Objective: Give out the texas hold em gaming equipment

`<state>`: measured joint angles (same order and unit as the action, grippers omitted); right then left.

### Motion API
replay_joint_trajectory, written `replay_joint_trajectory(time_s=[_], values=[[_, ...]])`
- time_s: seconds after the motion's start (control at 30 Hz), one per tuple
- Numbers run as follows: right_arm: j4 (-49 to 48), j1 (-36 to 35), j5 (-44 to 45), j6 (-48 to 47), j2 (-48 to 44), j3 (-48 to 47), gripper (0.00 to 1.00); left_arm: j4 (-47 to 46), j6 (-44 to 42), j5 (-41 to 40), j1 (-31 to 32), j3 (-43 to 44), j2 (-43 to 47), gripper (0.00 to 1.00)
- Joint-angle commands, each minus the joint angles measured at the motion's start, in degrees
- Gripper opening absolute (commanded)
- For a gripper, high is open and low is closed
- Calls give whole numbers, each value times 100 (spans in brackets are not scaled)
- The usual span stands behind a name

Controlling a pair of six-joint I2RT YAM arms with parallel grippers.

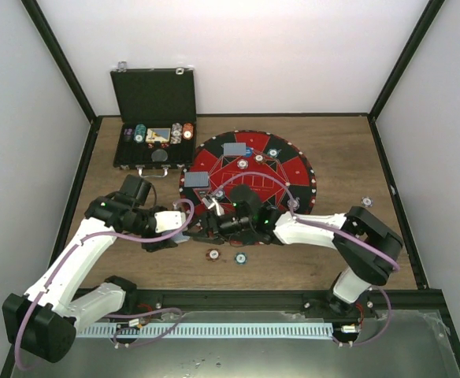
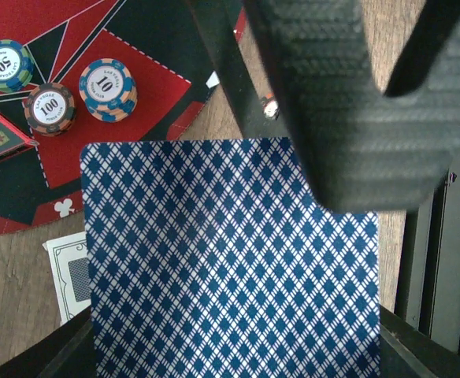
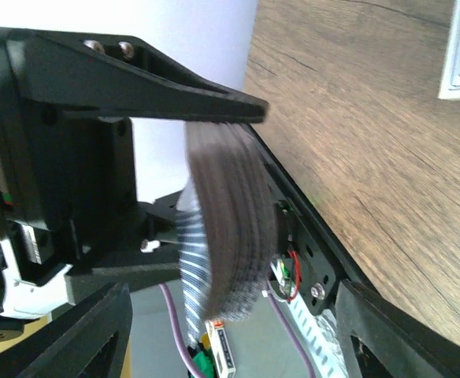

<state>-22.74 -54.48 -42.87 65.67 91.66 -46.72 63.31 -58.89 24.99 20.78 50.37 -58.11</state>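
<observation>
A deck of blue diamond-backed playing cards (image 2: 230,260) fills the left wrist view, and my left gripper (image 2: 238,350) is shut on it, just off the mat's near left edge (image 1: 171,235). My right gripper (image 1: 206,223) reaches in from the right. Its jaws stand open on either side of the deck's blurred, bowed edge (image 3: 226,228), and one ribbed finger (image 2: 356,102) hangs over the cards. Three chip stacks (image 2: 108,88) (image 2: 49,109) (image 2: 5,64) sit on the mat. One card (image 2: 68,276) lies on the wood beside the deck.
The round red-and-black mat (image 1: 297,169) holds two card piles (image 1: 232,149) (image 1: 197,179) and scattered chips. The open black case (image 1: 155,146) with chip rows stands at the back left. Two chips (image 1: 213,254) (image 1: 239,258) lie near the front edge, a small piece (image 1: 366,202) far right.
</observation>
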Motion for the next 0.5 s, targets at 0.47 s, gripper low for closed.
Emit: replay_joint_trajectory(time_s=[0.47], values=[[-1002,-163,-349,335,1003,-802,69,85,-105,120,14,95,155,8]])
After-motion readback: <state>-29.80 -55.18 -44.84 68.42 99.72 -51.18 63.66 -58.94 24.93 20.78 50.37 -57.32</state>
